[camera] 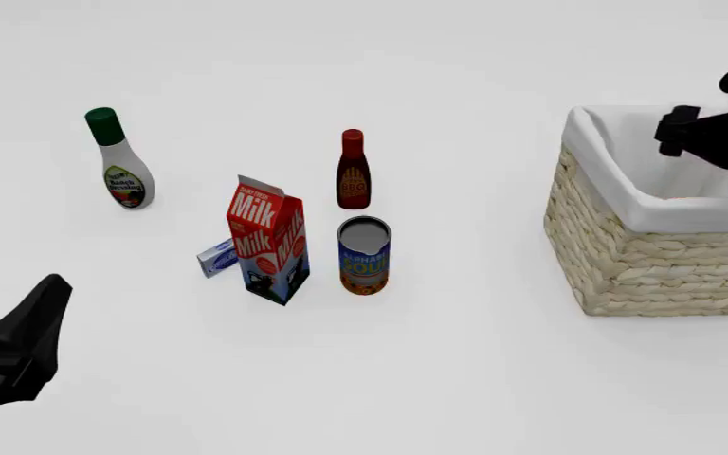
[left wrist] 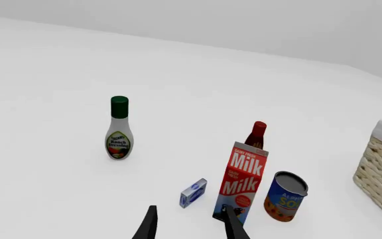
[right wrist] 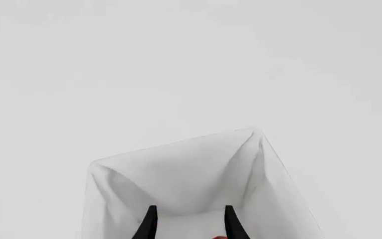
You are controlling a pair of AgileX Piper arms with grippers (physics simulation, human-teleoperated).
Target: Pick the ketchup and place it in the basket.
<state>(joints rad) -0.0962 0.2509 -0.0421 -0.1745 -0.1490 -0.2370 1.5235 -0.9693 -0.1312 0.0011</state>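
Observation:
The basket (camera: 643, 261), pale wicker with a white lining, stands at the right of the table. My right gripper (camera: 678, 133) hangs over its open top. In the right wrist view its fingers (right wrist: 149, 221) stand apart above the white lining (right wrist: 177, 174). A small red sliver (right wrist: 220, 237) at that view's edge, beside one finger, is all that shows of what may be the ketchup. In the front view the ketchup is hidden. My left gripper (camera: 12, 301) is open and empty low at the near left, its fingers (left wrist: 148, 224) pointing toward the groceries.
Mid-table stand a milk carton (camera: 266, 237), a soup can (camera: 364, 256), a maroon bottle with a red cap (camera: 353, 171) and a small blue box (camera: 216, 257). A white ranch bottle with a green cap (camera: 120, 161) stands apart at the far left.

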